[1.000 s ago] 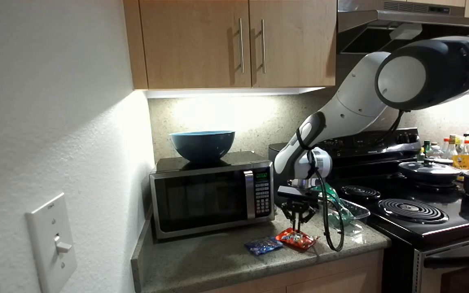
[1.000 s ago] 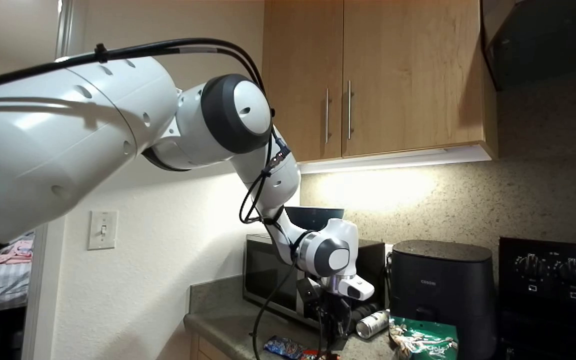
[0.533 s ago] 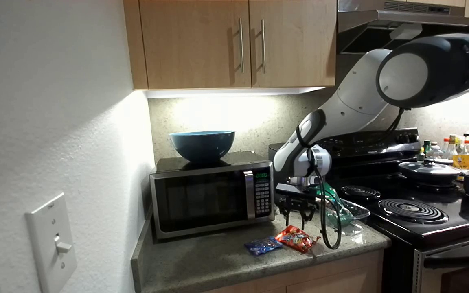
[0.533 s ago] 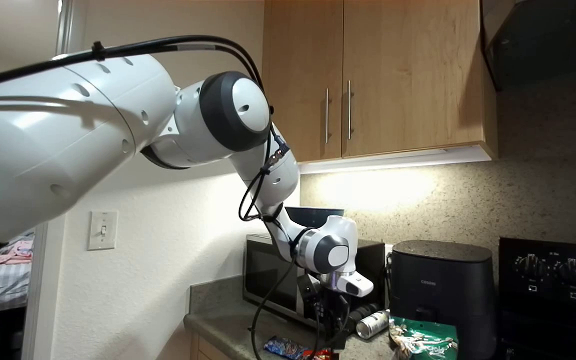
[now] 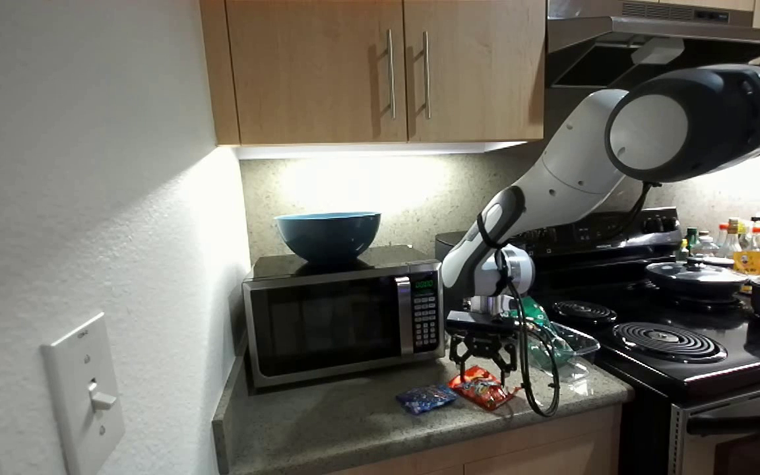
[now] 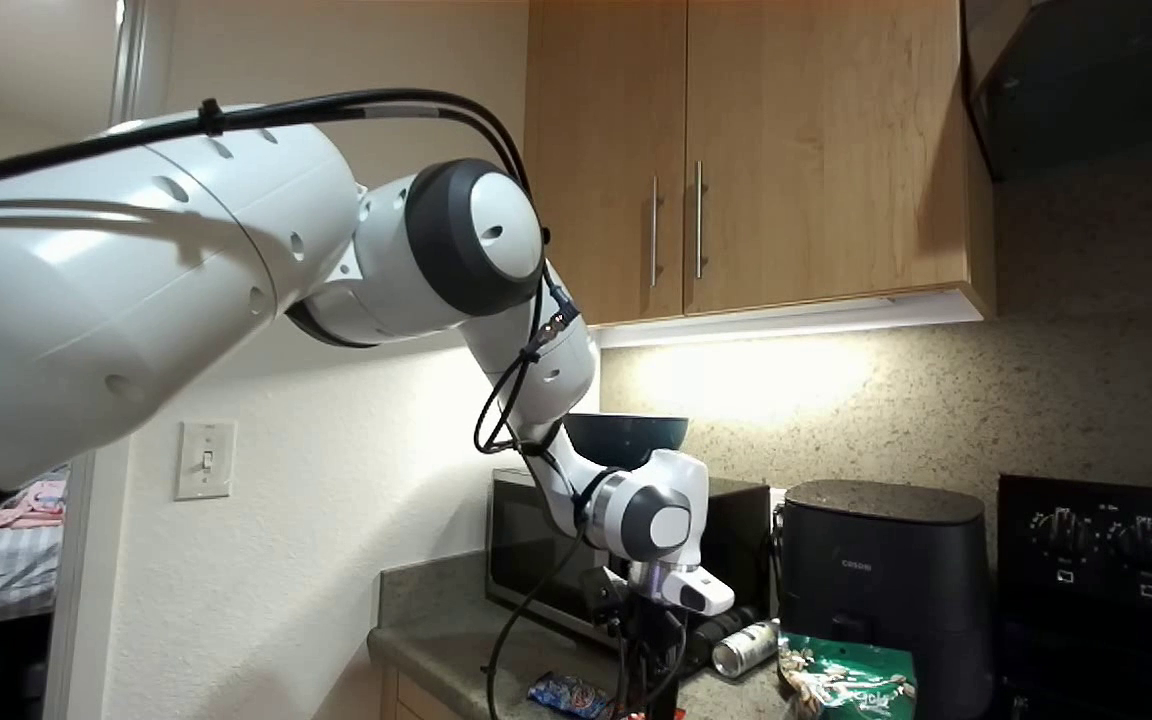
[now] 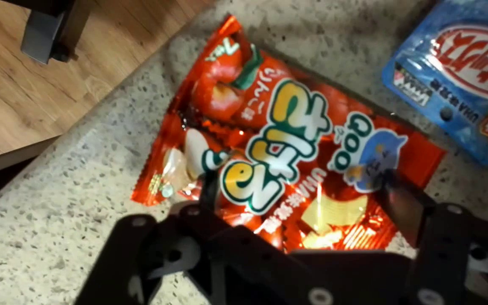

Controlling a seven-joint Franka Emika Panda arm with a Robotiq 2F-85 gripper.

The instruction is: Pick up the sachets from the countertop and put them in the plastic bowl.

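Kitchen corner, with jaws spread wide over a red-orange sachet point(image 7: 286, 140)

Speckled grey-beige countertop point(image 5: 327, 425) along a pale wall point(image 5: 103, 198), lit from beneath wooden cabinets point(image 5: 327, 72), next to a black stove point(image 5: 749, 356) with lidded pans point(image 5: 693, 284) toward the back. On the wall, a light switch point(image 5: 85, 389), in both exterior views. On the countertop, a microwave point(image 5: 337, 323) topped by an opaque blue round bowl point(image 5: 328, 237); farther along, a black air fryer point(image 6: 881, 580), and near it a can point(image 6: 744, 650) lying on its side.

Reaching down from a white arm point(image 5: 574, 168): a gripper point(image 5: 483, 380), fingertips point(image 7: 405, 207) well apart, with nothing held between them. Below those fingertips, and partly covered by them in the wrist view: the red-orange sachet, lying on the countertop near the front edge, printed with apples and bold lettering. Contact between fingertips and sachet: impossible to tell.

Just beside, across a narrow strip of bare stone: a blue sachet point(image 7: 460, 80), also on the countertop, cut off by the frame in the wrist view. Inside the clear plastic bowl point(image 5: 588, 345), at the stove end of the countertop: a green sachet point(image 6: 848, 680), seen in both exterior views, propped up and tilted, with its top above the rim.
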